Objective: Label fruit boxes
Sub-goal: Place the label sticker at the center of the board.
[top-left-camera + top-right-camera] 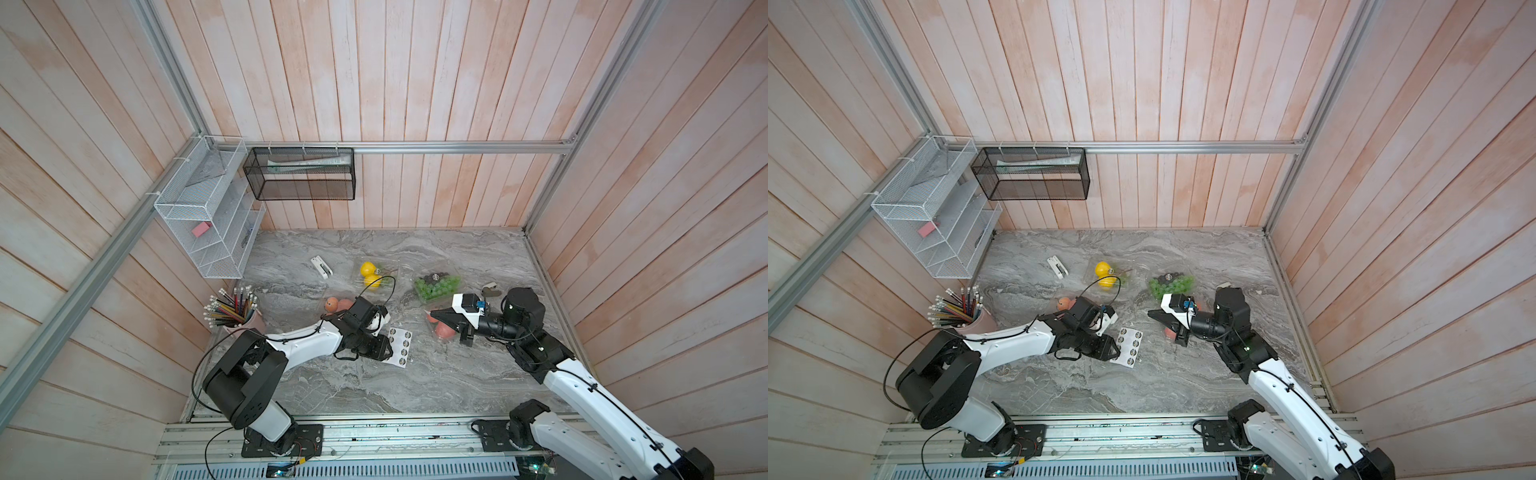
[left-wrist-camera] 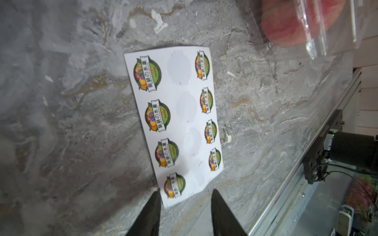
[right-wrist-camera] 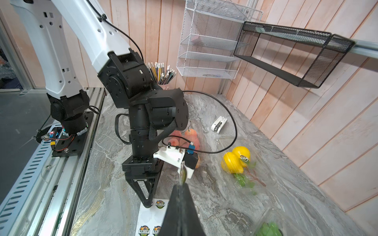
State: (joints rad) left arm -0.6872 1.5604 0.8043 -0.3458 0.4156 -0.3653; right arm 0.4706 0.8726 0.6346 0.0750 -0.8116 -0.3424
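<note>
Here sit four fruit boxes [image 1: 371, 275], one eight-sticker sheet [image 2: 188, 106]; left tool [image 2: 185, 191] gapes empty, right tool [image 3: 181, 185] pinches one sticker [image 3: 182, 172].

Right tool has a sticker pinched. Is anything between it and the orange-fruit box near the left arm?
Yes. Seen from the right tool holding the sticker, the left arm's wrist and white camera mount stand directly before the orange-fruit box, covering part of it. The left tool is open at the sticker sheet.
</note>
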